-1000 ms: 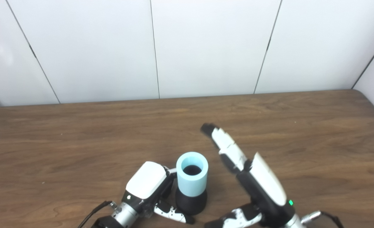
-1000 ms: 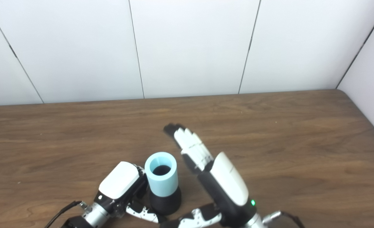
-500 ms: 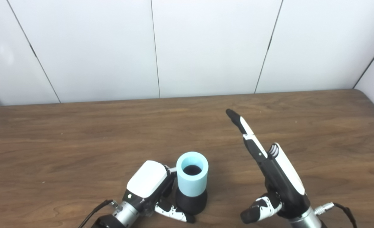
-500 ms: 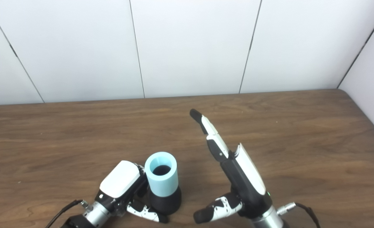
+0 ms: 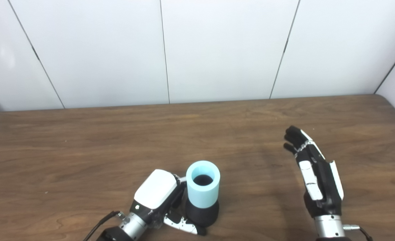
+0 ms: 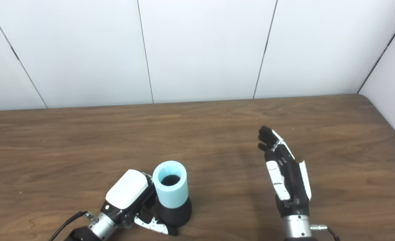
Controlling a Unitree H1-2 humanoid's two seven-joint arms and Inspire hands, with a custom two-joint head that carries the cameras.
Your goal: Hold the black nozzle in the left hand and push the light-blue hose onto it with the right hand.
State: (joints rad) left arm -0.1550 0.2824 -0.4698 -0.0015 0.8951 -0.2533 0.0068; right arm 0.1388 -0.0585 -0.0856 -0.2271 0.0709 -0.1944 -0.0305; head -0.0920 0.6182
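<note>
Black-and-white fingers (image 5: pixel 180 225) of the left hand (image 5: pixel 155 197) curl around the base of the black nozzle (image 5: pixel 202 215), clamped on it from the left and from the near side, with the thumb wrapped across the front of the dark base. That hand's white back faces up, and its silver wrist with a black cable runs off toward the near edge of the counter (image 5: pixel 83 150). The nozzle stands upright on the wooden surface close to the near edge, somewhat left of the middle. The light-blue hose (image 5: pixel 203 187), a short wide sleeve, sits upright on top of the nozzle with its lower rim against the wider black base; its open mouth faces up and shows a dark round interior. The left hand's shell lies just beside the blue sleeve on its left; whether it touches the sleeve cannot be told. Well apart to the right, the right hand (image 5: pixel 314 177) holds nothing: its fingers (image 5: pixel 294 137) are bent over toward the left and lie side by side, pointing toward the far edge, with the thumb lying along the palm's left side. This hand is turned on edge, its white back to the right and its dark palm to the left, and its wrist leaves by the near edge. Between the two hands lies bare brown wood. White wall panels (image 5: pixel 217 50) with thin dark seams rise behind the far edge.
</note>
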